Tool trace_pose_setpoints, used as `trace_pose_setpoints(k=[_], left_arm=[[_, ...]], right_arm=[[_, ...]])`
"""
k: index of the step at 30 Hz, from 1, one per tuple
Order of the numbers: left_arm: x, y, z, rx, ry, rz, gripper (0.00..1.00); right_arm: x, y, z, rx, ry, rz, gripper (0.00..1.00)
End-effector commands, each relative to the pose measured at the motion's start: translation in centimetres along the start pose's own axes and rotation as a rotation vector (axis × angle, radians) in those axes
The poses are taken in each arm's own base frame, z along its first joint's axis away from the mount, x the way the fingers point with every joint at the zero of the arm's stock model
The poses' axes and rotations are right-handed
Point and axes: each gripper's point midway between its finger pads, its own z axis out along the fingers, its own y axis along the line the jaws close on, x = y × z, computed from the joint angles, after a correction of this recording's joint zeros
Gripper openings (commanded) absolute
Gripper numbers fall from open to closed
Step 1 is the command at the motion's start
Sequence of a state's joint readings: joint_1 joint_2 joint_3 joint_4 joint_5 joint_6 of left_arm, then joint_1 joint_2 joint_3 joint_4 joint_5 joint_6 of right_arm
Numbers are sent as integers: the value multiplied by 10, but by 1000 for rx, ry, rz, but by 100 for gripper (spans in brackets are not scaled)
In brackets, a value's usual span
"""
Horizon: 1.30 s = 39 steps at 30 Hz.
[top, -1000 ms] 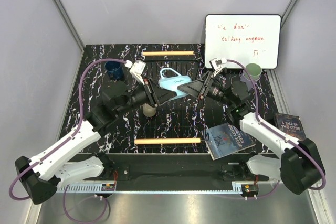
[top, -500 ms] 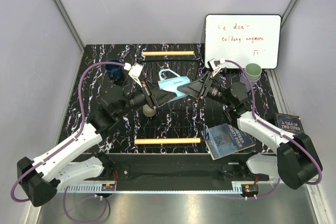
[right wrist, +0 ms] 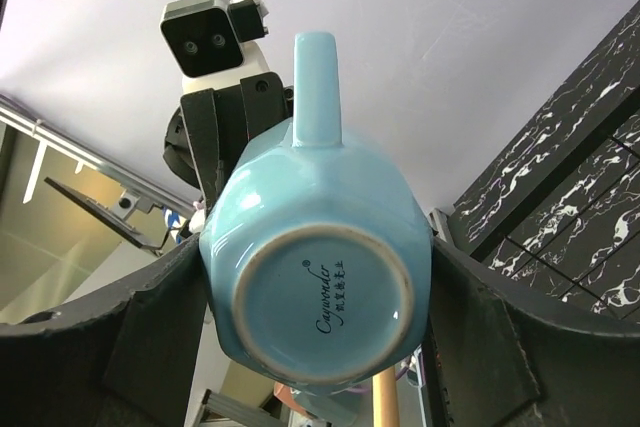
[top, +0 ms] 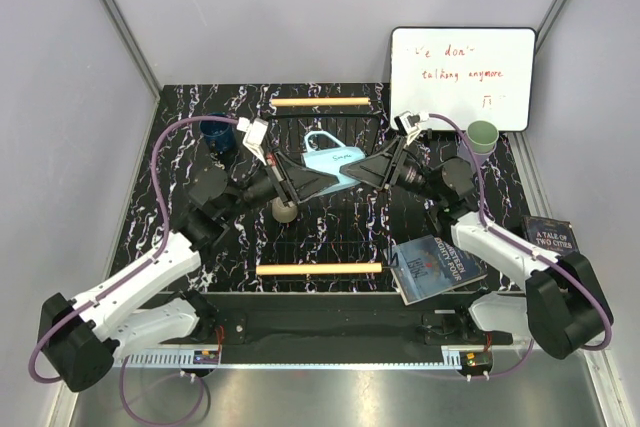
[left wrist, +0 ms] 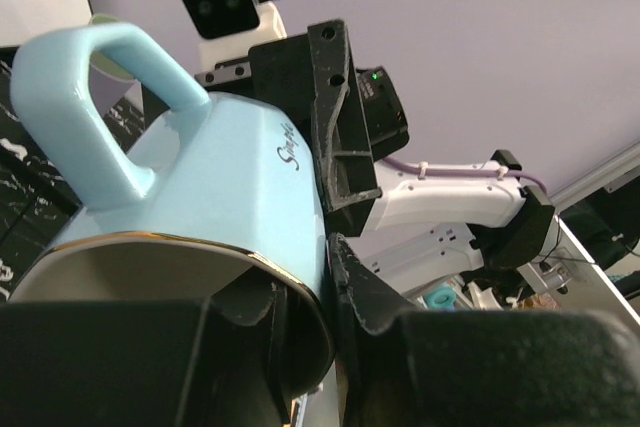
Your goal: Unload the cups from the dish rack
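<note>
Left of the dish rack (top: 320, 268) the dark navy blue mug (top: 216, 133) looks unloaded. The beige handled mug (top: 285, 211) waits inside. Above the rack my left gripper (top: 322, 181) and right gripper (top: 352, 171) both clamp the light blue mug (top: 330, 157). Right of it, the pale green tumbler (top: 483, 135) is out.

Both arms are extended toward the middle of the worktop; the left gripper (top: 312, 179) and right gripper (top: 362, 169) are faced tip to tip, jaws closed on one light blue mug (top: 335, 155).

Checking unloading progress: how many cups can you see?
4: light blue mug held by left gripper and right gripper, dark navy mug back left, pale green tumbler by the whiteboard, beige cup in the dish rack. Another may be hidden.
</note>
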State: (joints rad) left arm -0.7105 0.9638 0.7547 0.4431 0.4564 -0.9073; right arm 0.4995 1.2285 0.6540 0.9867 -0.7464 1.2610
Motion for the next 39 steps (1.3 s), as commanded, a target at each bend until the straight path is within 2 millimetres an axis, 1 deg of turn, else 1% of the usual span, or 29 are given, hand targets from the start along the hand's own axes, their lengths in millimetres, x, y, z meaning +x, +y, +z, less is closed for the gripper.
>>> trace_pose_setpoints(k=[1,2,3,5,7,9,10,11,13,14,15,17,18,19,20,21,22,25,27,28,30,31,33,34,35,36,37,38,39], left_arm=[[-30,-30,7,138,-111,28,0],[-30,-28,8,128,-111,25,0],[-28,-24,9,114,-102,19,0],[-28,-21,13,102,-88,13,0],[-26,-17,19,91,-70,3,0],[-23,-16,22,99,-47,-4,6],[-25,-18,24,105,-45,-3,11],[-21,-15,27,104,-26,-9,22],[-20,-14,30,102,-13,-12,36],[-18,-13,31,101,-3,-15,50],[-16,-10,32,92,7,-20,59],[-15,-9,33,84,18,-20,68],[-14,-8,33,84,22,-19,66],[-13,-8,33,84,22,-20,58],[-13,-7,33,82,18,-20,47],[-12,-6,33,76,24,-21,9],[-13,-7,33,74,24,-16,0],[-12,-6,31,62,27,-12,0],[-13,-1,29,28,18,-4,0],[-16,-3,27,28,4,5,0],[-17,-1,24,10,-8,21,0],[-22,-2,22,-4,-35,33,0],[-23,5,19,-46,-49,37,0],[-29,5,16,-67,-73,48,0],[-29,11,15,-106,-66,60,0],[-30,13,13,-128,-70,64,0],[-36,15,10,-153,-91,88,0],[-36,18,8,-183,-87,93,0],[-38,19,5,-199,-95,106,0]], right_arm=[[18,32,2,-132,108,-108,5],[20,27,2,-108,113,-94,0],[19,32,1,-109,112,-111,0],[21,29,2,-87,118,-126,0],[22,32,1,-85,120,-140,0],[24,34,2,-89,124,-143,0],[24,34,2,-89,125,-144,0],[25,33,2,-87,129,-141,0],[26,34,3,-86,133,-147,0],[27,33,3,-84,136,-148,0],[27,34,3,-84,135,-154,0],[28,33,4,-78,137,-151,0],[28,32,4,-78,137,-151,0],[28,32,5,-75,133,-150,0],[27,32,5,-75,133,-152,0],[27,31,5,-75,130,-153,0],[26,31,5,-71,123,-152,0],[23,31,4,-61,106,-160,0],[24,33,4,-62,104,-169,0],[23,33,3,-58,102,-169,0],[24,35,3,-61,104,-175,0],[25,35,2,-62,106,-177,0],[25,35,2,-57,115,-179,0],[26,34,1,-52,115,-180,0],[26,36,0,-53,115,-201,0],[27,34,-1,-36,122,-196,0],[28,33,-2,-27,127,-200,5],[29,35,-4,-26,130,-228,15],[31,31,-6,2,141,-216,25]])
